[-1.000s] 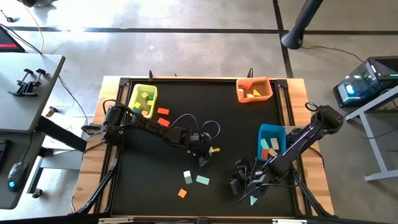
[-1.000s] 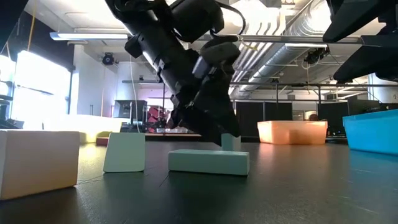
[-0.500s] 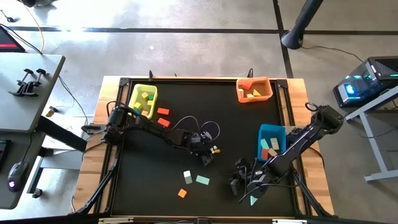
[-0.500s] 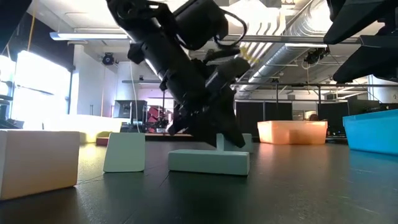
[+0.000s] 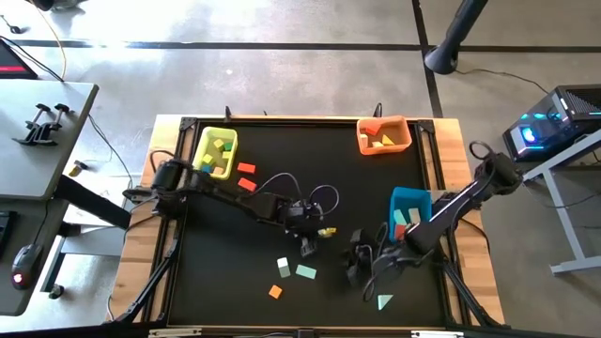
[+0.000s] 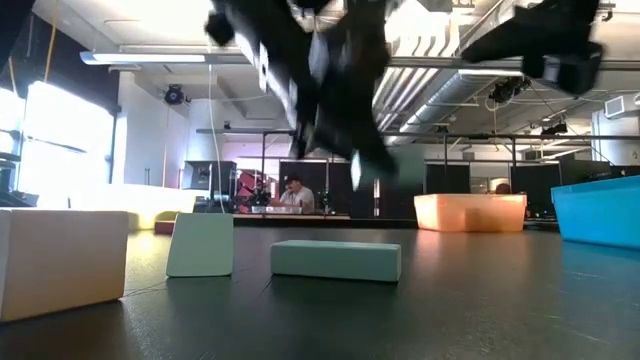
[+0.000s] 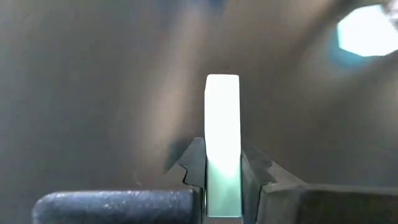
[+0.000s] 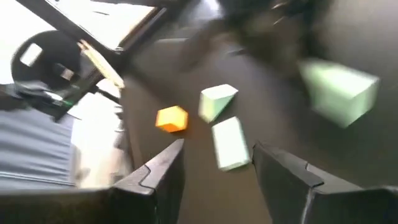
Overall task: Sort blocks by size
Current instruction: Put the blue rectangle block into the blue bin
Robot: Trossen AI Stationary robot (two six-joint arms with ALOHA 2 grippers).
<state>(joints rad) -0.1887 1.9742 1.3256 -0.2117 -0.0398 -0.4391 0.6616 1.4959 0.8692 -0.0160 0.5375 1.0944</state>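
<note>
My left gripper (image 5: 308, 246) hangs above the middle of the black table, shut on a thin mint block (image 7: 222, 137), which the low view shows blurred, high over the table (image 6: 403, 168). Below and nearer lie a mint bar (image 5: 306, 272), a small mint block (image 5: 283, 267) and an orange cube (image 5: 275, 291), all flat on the table. My right gripper (image 5: 364, 272) stands open at the near right, with a mint triangle (image 5: 383, 301) on the table just nearer than it. Its wrist view looks between its fingers (image 8: 217, 180) at those loose blocks. My left gripper pinches the mint block by its two broad faces (image 7: 222, 186) between the two fingers. The block stands on edge between them and reaches out past the fingertips. It is lifted clear of the table.
A yellow bin (image 5: 216, 150) stands at the far left, an orange bin (image 5: 383, 136) at the far right and a blue bin (image 5: 409, 214) at the right edge, each holding blocks. Two red blocks (image 5: 246, 176) lie near the yellow bin. Cables loop over the left arm.
My left gripper has shut on the mint block and lifted it off the table, well above the other blocks. My right gripper has drawn back a little toward the far edge and up, still open, leaving the mint triangle on the table.
</note>
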